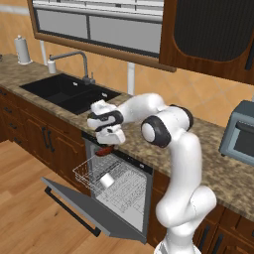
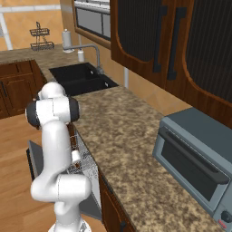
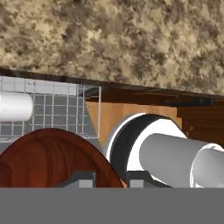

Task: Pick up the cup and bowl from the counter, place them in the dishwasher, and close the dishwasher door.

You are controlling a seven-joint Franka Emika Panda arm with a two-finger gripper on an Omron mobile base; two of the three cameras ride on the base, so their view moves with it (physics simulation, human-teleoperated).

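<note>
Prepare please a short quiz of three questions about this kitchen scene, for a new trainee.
1. True or false: the dishwasher door is open.
2. What does the gripper hold? A) cup B) bowl C) nothing
3. Where does the cup lie now?

Key:
1. True; it hangs down, with the rack pulled out.
2. B, the bowl, above the rack.
3. On its side in the rack.

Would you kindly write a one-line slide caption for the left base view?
Gripper carries the bowl above the open dishwasher, where the cup already lies in the rack.
</note>
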